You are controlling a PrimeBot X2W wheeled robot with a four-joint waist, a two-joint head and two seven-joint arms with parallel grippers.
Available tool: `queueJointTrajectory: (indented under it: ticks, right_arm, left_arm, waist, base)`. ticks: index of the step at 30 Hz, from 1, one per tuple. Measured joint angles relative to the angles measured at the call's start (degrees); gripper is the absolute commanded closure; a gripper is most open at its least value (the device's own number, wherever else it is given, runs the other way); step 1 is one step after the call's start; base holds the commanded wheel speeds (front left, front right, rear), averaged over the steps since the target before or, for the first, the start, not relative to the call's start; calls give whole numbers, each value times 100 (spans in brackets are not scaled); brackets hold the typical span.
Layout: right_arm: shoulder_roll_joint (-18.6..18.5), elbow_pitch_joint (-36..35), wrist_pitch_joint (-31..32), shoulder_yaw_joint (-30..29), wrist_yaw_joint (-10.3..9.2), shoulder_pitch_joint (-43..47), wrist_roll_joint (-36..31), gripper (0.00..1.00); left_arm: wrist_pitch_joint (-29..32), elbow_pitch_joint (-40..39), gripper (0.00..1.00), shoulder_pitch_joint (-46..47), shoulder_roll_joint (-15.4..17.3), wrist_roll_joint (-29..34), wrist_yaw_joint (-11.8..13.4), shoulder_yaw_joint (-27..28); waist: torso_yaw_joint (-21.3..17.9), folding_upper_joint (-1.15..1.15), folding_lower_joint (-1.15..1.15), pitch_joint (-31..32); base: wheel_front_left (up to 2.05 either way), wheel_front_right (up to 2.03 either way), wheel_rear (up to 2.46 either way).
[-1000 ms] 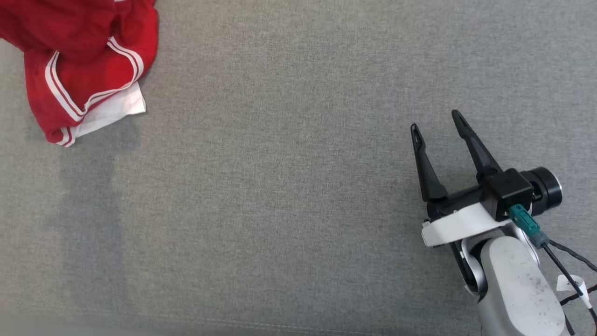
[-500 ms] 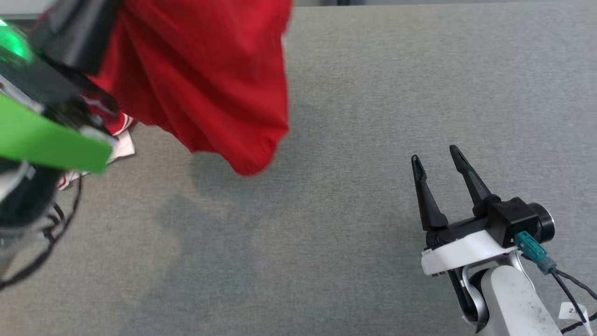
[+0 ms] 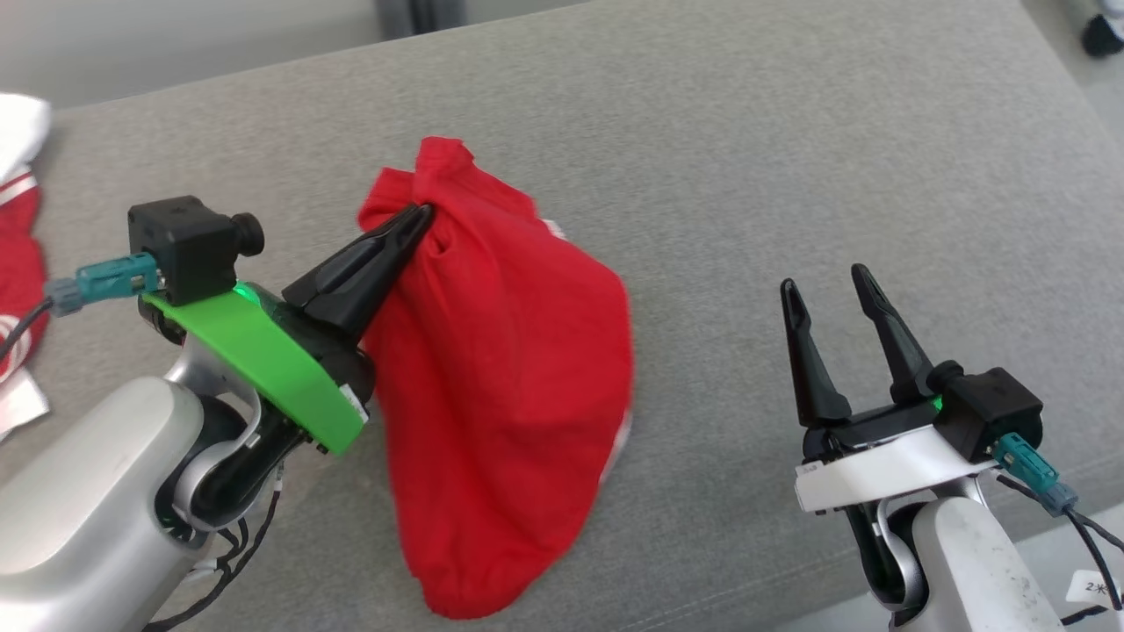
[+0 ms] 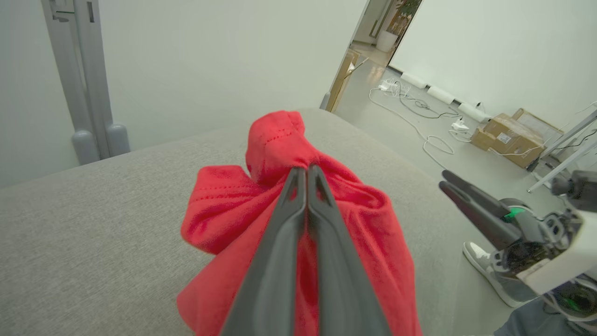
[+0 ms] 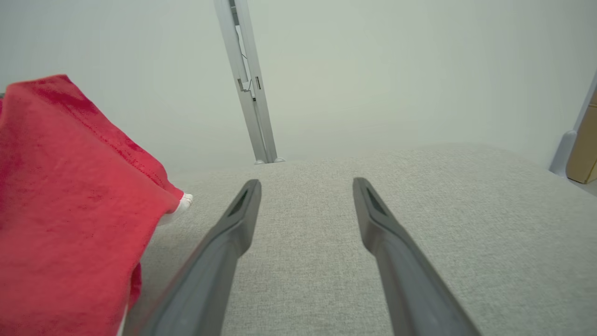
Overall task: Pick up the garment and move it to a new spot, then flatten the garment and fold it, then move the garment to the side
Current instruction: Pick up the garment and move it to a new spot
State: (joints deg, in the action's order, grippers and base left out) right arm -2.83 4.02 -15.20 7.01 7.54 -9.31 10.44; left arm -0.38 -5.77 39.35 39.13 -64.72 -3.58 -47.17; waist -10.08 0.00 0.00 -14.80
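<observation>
red garment (image 3: 500,369) hangs bunched from your left gripper (image 3: 423,214), jaws pressed together on a fold near its top. its lower end sits by the near edge of the grey cushion (image 3: 746,175); can't tell if it touches. your right gripper (image 3: 823,278) is well apart to the right over bare cushion, jaws spread, holding nothing. more red-and-white clothes (image 3: 18,254) lie at the far left.

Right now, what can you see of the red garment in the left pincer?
The red garment is soft, matte fabric with stitched hems and white trim at one edge. It hangs bunched, pinched near its top by the shut left pincer, a fold poking past the tips. It drapes above the grey cushion; whether its lower end touches is unclear.
</observation>
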Motion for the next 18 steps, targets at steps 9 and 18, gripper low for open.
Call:
queueJointTrajectory:
  ticks: [9, 18]
  right_arm:
    - [-11, -16, 0, -38, -1, 67, 35, 0]
    - [-3, -24, 0, -242, -1, 93, -364, 0]
  left_arm:
    - [-1343, 3457, 0, 784, -916, 1828, 285, -313]
    - [-1466, 3534, 0, 497, -1447, 2850, 736, 690]
  waist:
    - [-649, 0, 0, -310]
    - [-406, 0, 0, -303]
  base:
    - [0, 0, 0]
    - [0, 0, 0]
